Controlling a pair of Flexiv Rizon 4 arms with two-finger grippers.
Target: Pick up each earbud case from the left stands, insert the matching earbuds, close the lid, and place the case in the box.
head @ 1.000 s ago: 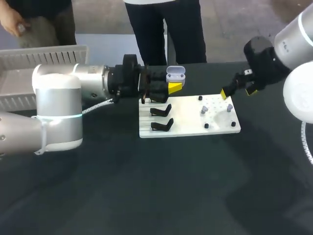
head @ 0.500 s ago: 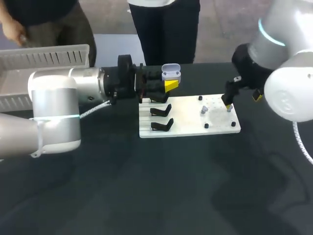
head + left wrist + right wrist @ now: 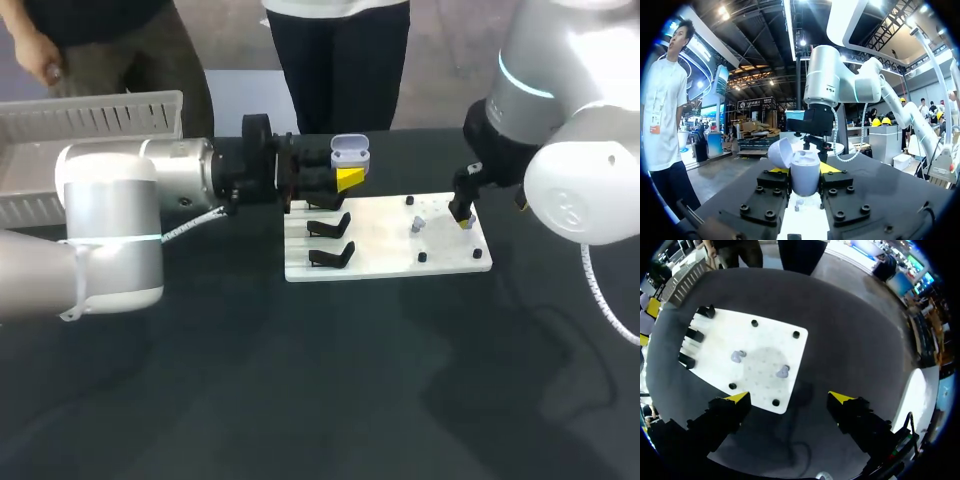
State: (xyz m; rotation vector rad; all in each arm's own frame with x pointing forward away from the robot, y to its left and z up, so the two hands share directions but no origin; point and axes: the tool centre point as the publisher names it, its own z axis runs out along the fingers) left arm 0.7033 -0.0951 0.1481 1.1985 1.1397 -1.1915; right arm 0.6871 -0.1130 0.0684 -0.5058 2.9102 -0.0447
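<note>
On the dark counter [image 3: 300,400] a white board [image 3: 385,255] is laid. Black stands [image 3: 330,256] are set at its 9 o'clock side, two earbuds [image 3: 782,371] toward 3 o'clock, where the right fingers [image 3: 790,399] are held spread, gripping nothing. At its 11 o'clock the open earbud case [image 3: 350,153] is clamped in the left fingers [image 3: 349,178].
</note>
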